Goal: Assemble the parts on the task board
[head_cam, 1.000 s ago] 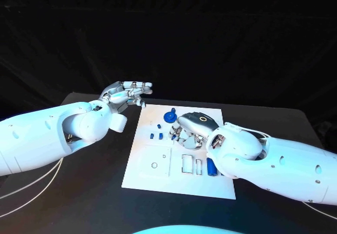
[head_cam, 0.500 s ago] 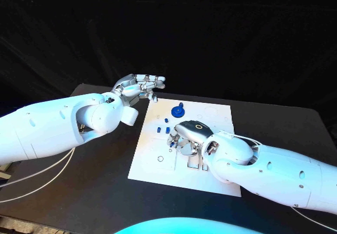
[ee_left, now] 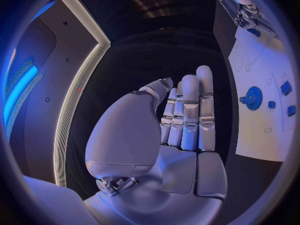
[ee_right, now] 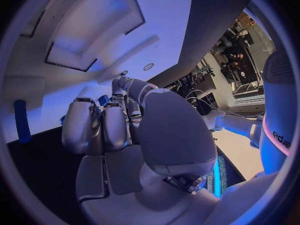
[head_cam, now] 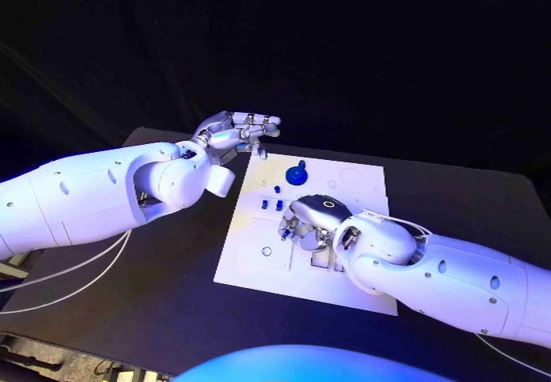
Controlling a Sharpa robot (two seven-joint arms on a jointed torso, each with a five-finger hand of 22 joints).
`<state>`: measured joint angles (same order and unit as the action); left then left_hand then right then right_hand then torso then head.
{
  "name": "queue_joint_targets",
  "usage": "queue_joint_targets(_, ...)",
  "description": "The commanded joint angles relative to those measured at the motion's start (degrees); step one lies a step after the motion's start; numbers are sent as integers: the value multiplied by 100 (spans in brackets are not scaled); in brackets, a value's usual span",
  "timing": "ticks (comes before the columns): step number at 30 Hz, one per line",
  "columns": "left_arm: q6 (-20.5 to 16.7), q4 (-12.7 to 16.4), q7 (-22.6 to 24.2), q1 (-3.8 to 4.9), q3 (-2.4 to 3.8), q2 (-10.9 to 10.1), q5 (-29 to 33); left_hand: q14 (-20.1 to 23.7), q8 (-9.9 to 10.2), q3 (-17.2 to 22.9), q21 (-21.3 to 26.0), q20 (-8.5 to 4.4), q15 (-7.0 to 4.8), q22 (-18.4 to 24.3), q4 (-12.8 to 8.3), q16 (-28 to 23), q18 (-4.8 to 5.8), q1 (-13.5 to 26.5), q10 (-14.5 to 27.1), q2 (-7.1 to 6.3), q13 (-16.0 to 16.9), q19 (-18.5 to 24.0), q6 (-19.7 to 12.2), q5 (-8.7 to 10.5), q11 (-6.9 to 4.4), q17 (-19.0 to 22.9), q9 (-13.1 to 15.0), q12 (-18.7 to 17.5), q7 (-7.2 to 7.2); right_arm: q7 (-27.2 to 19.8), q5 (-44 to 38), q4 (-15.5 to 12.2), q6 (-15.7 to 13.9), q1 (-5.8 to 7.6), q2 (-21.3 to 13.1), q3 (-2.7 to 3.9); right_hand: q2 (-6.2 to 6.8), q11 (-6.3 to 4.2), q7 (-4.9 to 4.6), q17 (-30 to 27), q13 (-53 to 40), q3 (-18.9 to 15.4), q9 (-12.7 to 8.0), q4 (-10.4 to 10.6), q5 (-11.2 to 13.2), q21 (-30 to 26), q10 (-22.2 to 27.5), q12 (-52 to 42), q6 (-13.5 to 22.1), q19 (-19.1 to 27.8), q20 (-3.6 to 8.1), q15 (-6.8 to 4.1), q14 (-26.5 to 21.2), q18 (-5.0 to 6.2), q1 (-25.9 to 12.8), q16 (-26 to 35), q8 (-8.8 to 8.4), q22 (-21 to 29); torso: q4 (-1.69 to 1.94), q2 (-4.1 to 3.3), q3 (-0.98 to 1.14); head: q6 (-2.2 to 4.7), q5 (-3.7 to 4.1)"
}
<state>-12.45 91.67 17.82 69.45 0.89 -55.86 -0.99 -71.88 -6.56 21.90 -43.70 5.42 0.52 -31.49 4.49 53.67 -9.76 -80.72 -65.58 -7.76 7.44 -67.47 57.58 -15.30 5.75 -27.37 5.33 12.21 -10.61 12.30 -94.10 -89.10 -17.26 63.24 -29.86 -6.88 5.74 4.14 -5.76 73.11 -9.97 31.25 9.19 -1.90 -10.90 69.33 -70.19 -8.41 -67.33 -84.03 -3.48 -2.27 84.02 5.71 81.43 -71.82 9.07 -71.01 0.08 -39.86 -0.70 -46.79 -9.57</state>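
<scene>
1. Nearest on the black table [head_cam: 138, 318], white cables [head_cam: 69, 274] are seen trailing under the left arm, well apart from the work.

2. The task board [head_cam: 259, 274] lies in the middle of the table, its near left part bare but for a small round hole [head_cam: 267, 251] (judged to be a socket awaiting a part).

3. The right hand [head_cam: 308, 223] is held over the middle of the board, fingers curled down toward its surface; whether a part is pinched beneath them cannot be told, since the fingertips are hidden. This posture is judged to suit picking or seating a small piece.

4. In the right wrist view a blue cylinder [ee_right: 21, 121] is seen lying on the board beside the curled fingers [ee_right: 80, 125], untouched.

5. Just beyond the right hand, small blue parts [head_cam: 271, 204] sit on the board, not covered by the hand.

6. Farther still, a round blue gear [head_cam: 298, 174] stands near the board's far edge; it is seen again in the left wrist view [ee_left: 252, 97].

7. Farthest, the left hand [head_cam: 239, 133] is held up off the far left corner of the board, fingers straight and side by side, nothing held; it is probably parked there to leave the board free for the other hand
</scene>
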Motion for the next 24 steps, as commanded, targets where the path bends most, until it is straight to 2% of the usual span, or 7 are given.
queue_joint_targets(1, 96, 9, 39, 6, 3, 11, -48, 30, -12, -11, 26, 5, 27, 6, -31, -16, -76, -4, 56, 39, 8, -41, -44, -6, 5, 5, -7, 30, 13, -36, -24, 0, 156, -15, 1, -7, -41, -173, -52, 3, -10, 27, 8, -6, -21, -5, -157, 12, -9, -20, 38, -13, 346, -104, -31, -15, 1, -6, -3, 10, -4, -20, 3)
queue_joint_targets(5, 109, 1, 25, 6, 3, 17, -48, 30, -12, -11, 26, 5, 27, 6, -31, -16, -76, -4, 56, 39, 8, -41, -44, -6, 5, 5, -7, 30, 13, -32, -42, -7, 157, -21, 8, -8, -43, -173, -52, 5, -12, 32, 10, -10, -26, -1, -156, 14, -9, -20, 37, -13, 346, -104, -31, -18, 1, -10, -6, 3, 0, -14, -4)
queue_joint_targets(8, 116, -6, 16, 6, 3, 23, -48, 30, -12, -11, 26, 5, 27, 6, -31, -16, -76, -4, 56, 39, 8, -41, -44, -6, 5, 5, -7, 30, 13, -32, -47, -15, 163, -23, 6, -8, -44, -173, -51, 10, -12, 33, 11, -12, -28, 6, -156, 15, -9, -21, 37, -13, 347, -106, -31, -24, 1, -16, 1, 3, -6, -16, -6)
queue_joint_targets(16, 137, -23, -3, 6, 3, 26, -48, 30, -12, -11, 27, 6, 28, 7, -34, -14, -76, -3, 59, 43, 9, -42, -49, -6, 6, 6, -8, 32, 12, -25, -57, -49, 196, -27, -3, -8, -44, -173, -51, 14, -13, 34, 12, -14, -29, 11, -157, 15, -9, -22, 37, -12, 347, -107, -31, -29, 1, -21, 6, 3, -5, -13, -6)
queue_joint_targets(24, 125, -27, 13, 6, 3, 26, -48, 30, -12, -11, 27, 6, 28, 7, -34, -14, -76, -3, 59, 43, 9, -42, -49, -6, 6, 6, -8, 32, 12, 73, -194, 8, 224, -27, 38, -7, -45, -173, -51, 11, -15, 38, 14, -18, -32, 3, -158, 17, -10, -19, 36, -12, 346, -105, -32, -27, 2, -15, -2, 5, -9, -3, -14)
